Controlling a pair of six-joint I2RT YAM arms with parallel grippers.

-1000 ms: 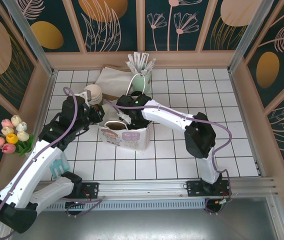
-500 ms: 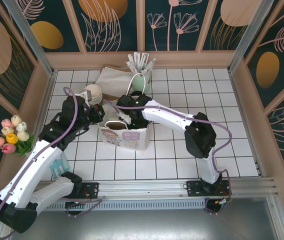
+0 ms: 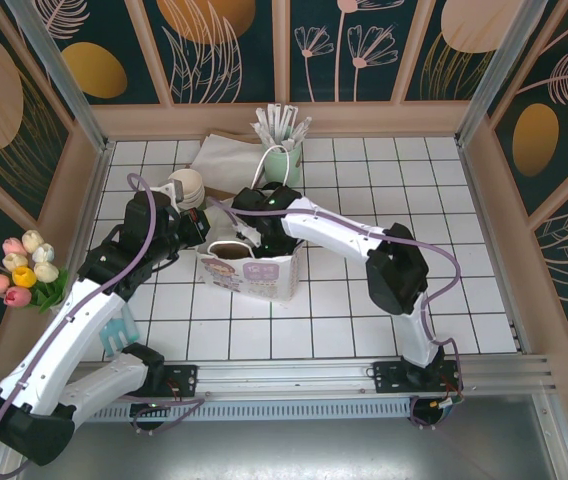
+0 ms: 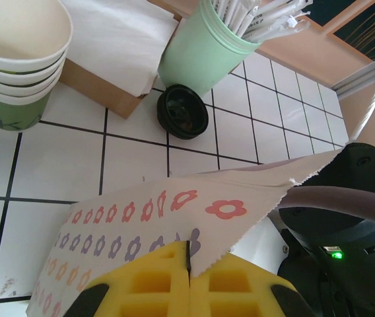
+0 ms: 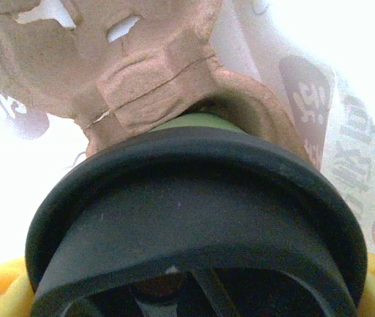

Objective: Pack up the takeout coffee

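**Item:** takeout coffee (image 5: pixel 194 218), a green-sided cup under a black lid. It is seated in a brown pulp cup carrier (image 5: pixel 141 79) inside the flower-printed paper bag (image 3: pixel 254 275).

**Right gripper** (image 3: pixel 267 235): down inside the bag, with a yellow pad on either side of the lid, apparently clasping it.

**Left gripper** (image 4: pixel 187 277): clenched on the bag's top edge, holding the mouth open.

**Progress:** the coffee is in the bag. By my reading, release and withdrawal remain.

**Outside the bag, on the tiles:**
- stack of lidless cups (image 4: pixel 16 59)
- mint green holder (image 4: pixel 201 56), filled with white sticks (image 4: pixel 260 13)
- loose black lid (image 4: pixel 182 111), just beside the holder
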